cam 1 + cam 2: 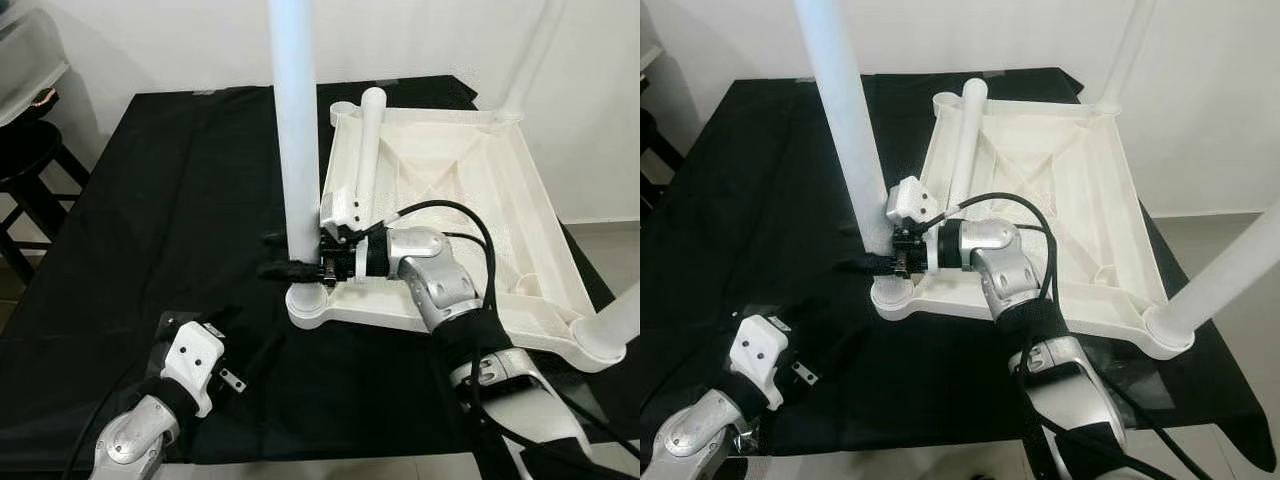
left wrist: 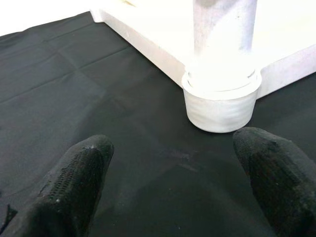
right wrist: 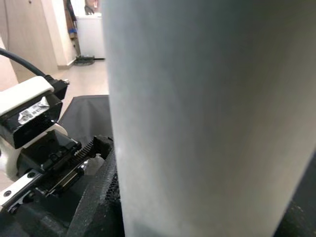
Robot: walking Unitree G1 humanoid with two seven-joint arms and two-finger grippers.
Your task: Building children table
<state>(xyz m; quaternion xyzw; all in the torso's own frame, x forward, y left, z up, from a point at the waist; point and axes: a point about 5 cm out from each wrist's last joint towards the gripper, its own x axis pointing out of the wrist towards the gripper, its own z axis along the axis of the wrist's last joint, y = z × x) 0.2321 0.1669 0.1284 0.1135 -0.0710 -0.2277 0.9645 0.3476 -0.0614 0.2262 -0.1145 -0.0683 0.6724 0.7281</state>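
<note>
Table leg stands upright, right gripper jaws clamped around it; left gripper spread.

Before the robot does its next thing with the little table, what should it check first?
1. Right gripper shut on the near leg: ok.
2. Near leg upright in its corner socket: ok to the eye; fully seated, cannot tell.
3. Tabletop lying upside down, flat on the black cloth: ok.
4. Loose leg lying inside the tabletop, not fitted: not ok.
5. Left gripper open, held above the cloth, apart from the socket: ok.
</note>
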